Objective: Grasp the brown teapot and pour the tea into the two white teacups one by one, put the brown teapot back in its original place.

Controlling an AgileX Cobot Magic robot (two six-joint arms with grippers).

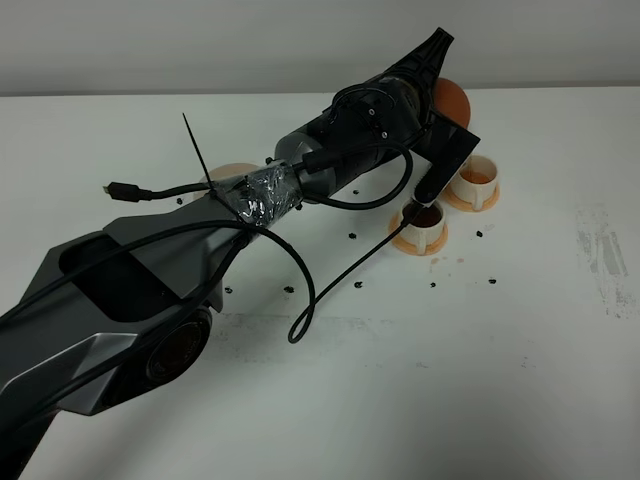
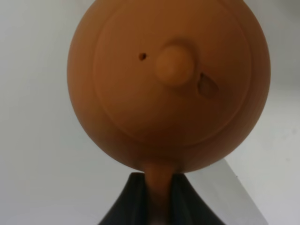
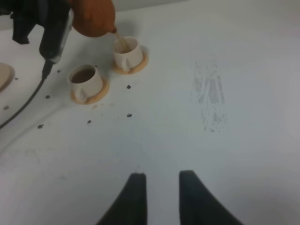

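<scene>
**Exterior high.** The left arm (image 1: 330, 150) reaches across the white table (image 1: 520, 380) and holds the teapot (image 1: 452, 100) in the air, just behind the far cup (image 1: 478, 182). The near cup (image 1: 424, 230) stands just beside the far cup and is filled with dark tea (image 1: 427, 215). The far cup's contents look paler. Each cup sits on an orange saucer (image 1: 420, 250). The cream saucer (image 1: 230, 172) is partly hidden by the arm. It carries nothing and lies well apart from the cups.

**Left wrist.** The teapot fills the view, lid and knob (image 2: 173, 65) facing the camera. The left gripper (image 2: 158, 187) has its jaws clamped on the teapot's handle, a dark finger (image 2: 131, 201) on each side.

**Right wrist.** The right gripper (image 3: 161, 187) hangs over bare table, well apart from the cups. Its jaws are drawn close with only a narrow gap, and nothing is between them. Farther off, the teapot is tilted with its spout over the far cup, and a thin brown stream runs from the spout into that cup. The near cup stands full on its saucer. An edge of the cream saucer shows at the frame's border.
</scene>
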